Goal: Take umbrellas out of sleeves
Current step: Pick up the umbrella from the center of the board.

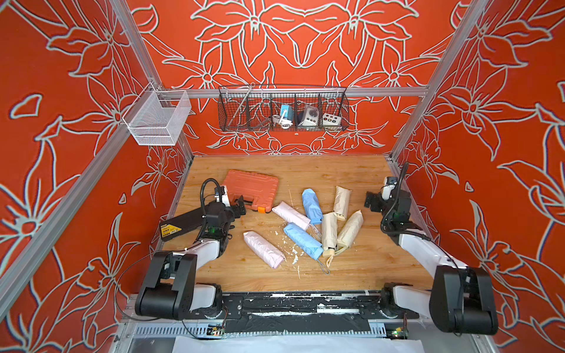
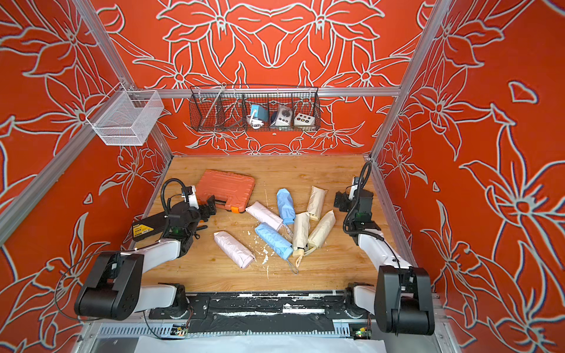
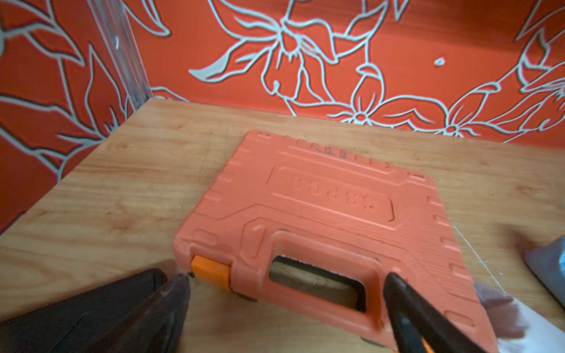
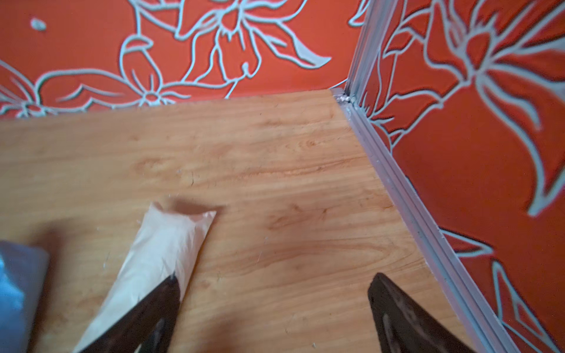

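Seven umbrellas [image 2: 286, 207] lie in a loose cluster mid-table [image 1: 367, 171], all in their sleeves [image 2: 234, 249]: two pink, two blue, three cream.
- Near pink [image 1: 263, 249] lies alone on the left arm's side.
- Far pink [image 1: 291, 215] lies just beside the near blue [image 1: 303, 240], and the far blue [image 1: 312, 206] lies just beside the far pink.
- The creams fan out on the right: far cream [image 1: 341, 198], mid cream [image 1: 329, 227] and outer cream [image 1: 350, 229]. The last two touch at their near ends.
- A cream handle [image 1: 329, 253] and thin wrist loops poke from the sleeve mouths at the near end of the cluster.
- White flakes [image 1: 295, 255] are scattered between the near pink and the near blue.

Left gripper [image 1: 240, 207]: jaws spread wide, holding nothing, at the handle edge of the orange case [image 1: 250, 189]. In the wrist view its fingers [image 3: 171, 293] sit on either side of the case's handle cutout — cannot tell whether they touch it. A black box [image 1: 180, 224] with a yellow label lies under that arm.

Right gripper [image 1: 371, 203]: jaws spread, empty, near the table's right edge and just beside the far cream. In the wrist view one finger [image 4: 159, 299] overlaps that cream sleeve [image 4: 165, 244] — cannot tell whether they touch.
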You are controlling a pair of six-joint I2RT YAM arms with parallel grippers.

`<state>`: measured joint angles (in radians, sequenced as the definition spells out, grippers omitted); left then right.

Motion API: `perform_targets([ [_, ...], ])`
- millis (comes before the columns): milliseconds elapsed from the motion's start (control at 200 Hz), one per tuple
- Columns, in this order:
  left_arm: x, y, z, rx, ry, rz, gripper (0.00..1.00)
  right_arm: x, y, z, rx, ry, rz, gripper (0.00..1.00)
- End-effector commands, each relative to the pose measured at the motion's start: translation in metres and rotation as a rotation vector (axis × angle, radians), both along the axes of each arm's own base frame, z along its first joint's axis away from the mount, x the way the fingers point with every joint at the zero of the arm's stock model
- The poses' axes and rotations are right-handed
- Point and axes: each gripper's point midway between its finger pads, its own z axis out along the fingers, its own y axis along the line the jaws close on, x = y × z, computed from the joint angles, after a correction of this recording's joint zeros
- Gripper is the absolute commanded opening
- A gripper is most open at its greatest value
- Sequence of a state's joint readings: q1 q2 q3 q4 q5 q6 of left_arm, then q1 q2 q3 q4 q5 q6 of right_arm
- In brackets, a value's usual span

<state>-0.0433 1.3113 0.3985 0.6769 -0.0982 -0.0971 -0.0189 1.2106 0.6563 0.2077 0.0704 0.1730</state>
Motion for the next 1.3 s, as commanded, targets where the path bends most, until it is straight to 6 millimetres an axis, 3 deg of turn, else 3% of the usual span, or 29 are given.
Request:
perform_targets([
  [0, -0.003, -0.002, -0.011, -0.037, 0.156, 0.034, 0.97, -0.015, -0.018, 0.006, 0.119, 0.103, -0.181, 0.98],
  [180, 0.011, -0.026, 0.016, -0.132, 0.193, -0.015, 0.97, -0.008, 0.001, 0.023, 0.242, 0.231, -0.137, 0.98],
  [385, 0.008, -0.082, 0.044, -0.175, 0.239, -0.161, 0.97, -0.007, 0.036, 0.036, 0.374, 0.324, 0.011, 0.99],
  [625, -0.014, -0.152, 0.055, -0.238, 0.34, -0.402, 0.97, -0.037, 0.046, 0.04, 0.394, 0.464, 0.039, 0.97],
  [946, -0.047, -0.215, 0.063, -0.307, 0.422, -0.675, 0.97, -0.079, 0.069, 0.029, 0.464, 0.6, 0.071, 0.95],
  [1086, -0.062, -0.23, 0.064, -0.341, 0.447, -0.745, 0.97, -0.095, 0.079, 0.021, 0.453, 0.661, 0.086, 0.95],
  [1291, -0.08, -0.23, 0.057, -0.356, 0.493, -0.772, 0.97, -0.114, 0.09, 0.007, 0.425, 0.74, 0.093, 0.94],
])
